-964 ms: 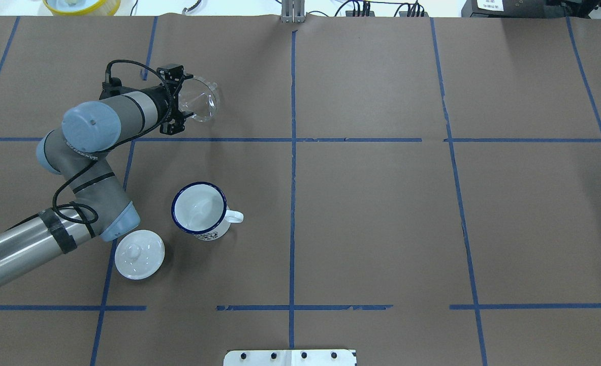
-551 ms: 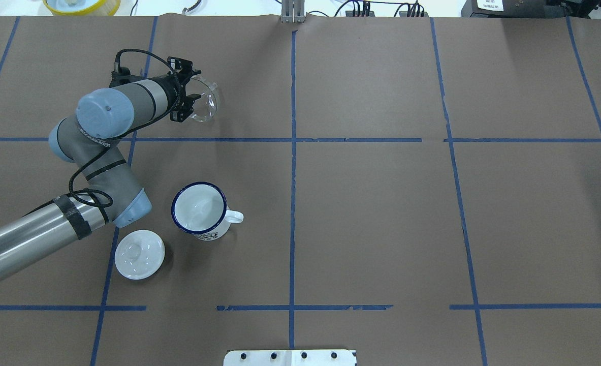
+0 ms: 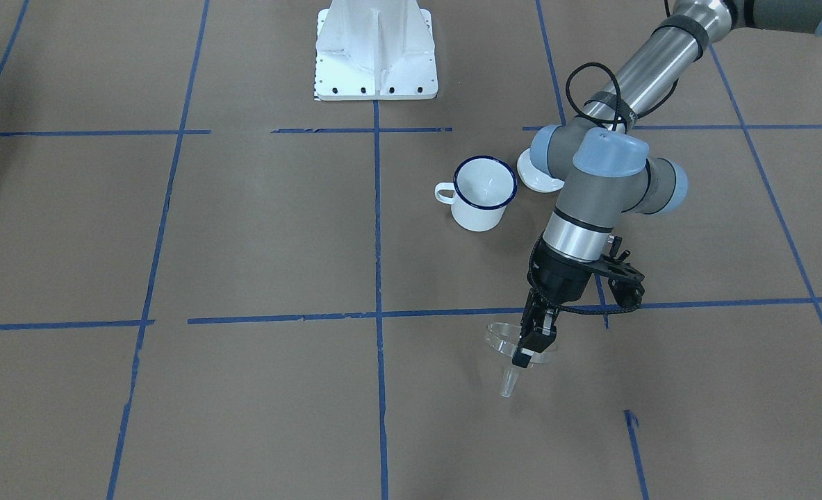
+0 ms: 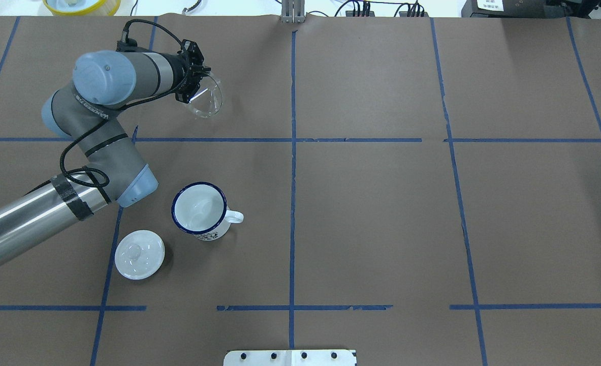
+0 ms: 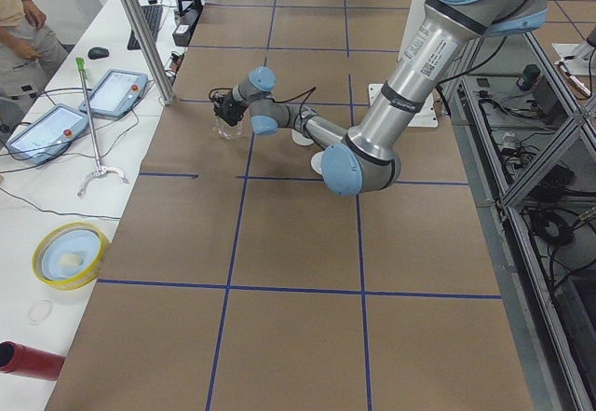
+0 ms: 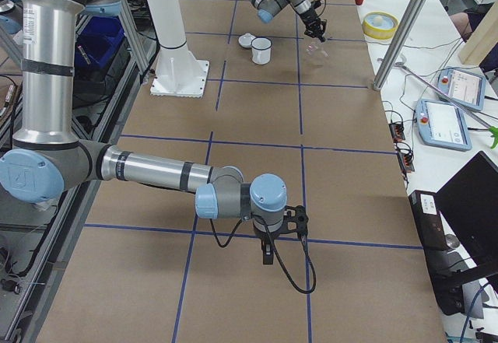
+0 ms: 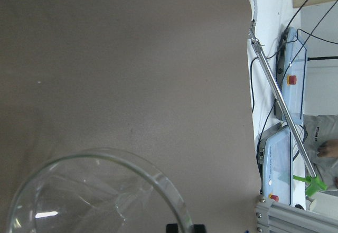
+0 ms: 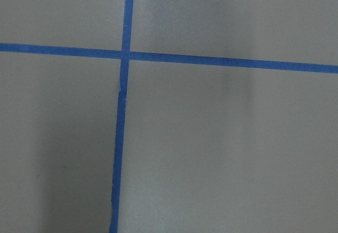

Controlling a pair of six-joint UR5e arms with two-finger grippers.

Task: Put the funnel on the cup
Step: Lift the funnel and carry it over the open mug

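My left gripper (image 4: 192,87) is shut on the rim of the clear funnel (image 4: 207,100). It holds the funnel a little above the table, spout (image 3: 508,383) pointing down, over the far left part. The funnel's round rim fills the bottom of the left wrist view (image 7: 95,201). The white mug with the dark blue rim (image 4: 199,208) stands upright and empty on the table, nearer my base than the funnel, its handle to the right. It also shows in the front view (image 3: 485,191). My right gripper (image 6: 268,253) shows only in the exterior right view, low over the table; it is open.
A white knobbed lid (image 4: 139,254) lies left of the mug, close to my left arm's elbow. A yellow bowl (image 4: 82,5) sits beyond the table's far left edge. My white base plate (image 3: 376,55) is at the near edge. Blue tape lines cross the brown table.
My left gripper has moved toward the far edge and lifted, and has just closed on the funnel. The mug and lid have not moved.
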